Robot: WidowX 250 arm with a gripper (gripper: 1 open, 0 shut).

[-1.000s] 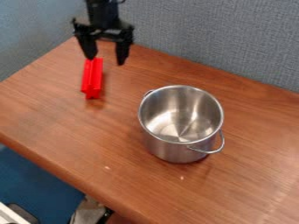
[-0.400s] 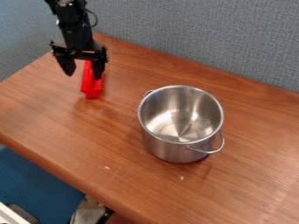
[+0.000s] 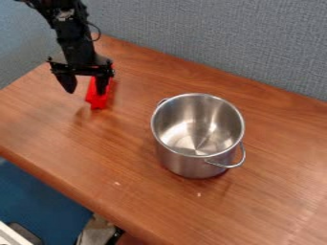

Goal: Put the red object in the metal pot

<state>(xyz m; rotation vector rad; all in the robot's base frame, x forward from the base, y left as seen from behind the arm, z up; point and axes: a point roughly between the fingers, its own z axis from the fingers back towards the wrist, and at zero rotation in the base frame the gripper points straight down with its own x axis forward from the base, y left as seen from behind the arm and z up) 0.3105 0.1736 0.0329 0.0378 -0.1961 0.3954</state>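
Observation:
The red object (image 3: 99, 94) is a flat red block lying on the wooden table at the left, its upper part hidden behind the gripper. My gripper (image 3: 80, 81) hangs over its far end, pointing down with its black fingers (image 3: 61, 78) spread open, the right one over the block and the left one out to its left; I cannot tell whether they touch it. The metal pot (image 3: 198, 134) stands upright and empty to the right of the block, well apart from the gripper, with its thin wire handle at the lower right.
The brown wooden table (image 3: 76, 144) ends in a front edge running from the left down toward the bottom right. A grey-blue wall (image 3: 243, 38) stands behind it.
The gripper has moved left and down, from above the block's far end to low over it, staying open. The block has shifted and turned slightly; the pot has not moved.

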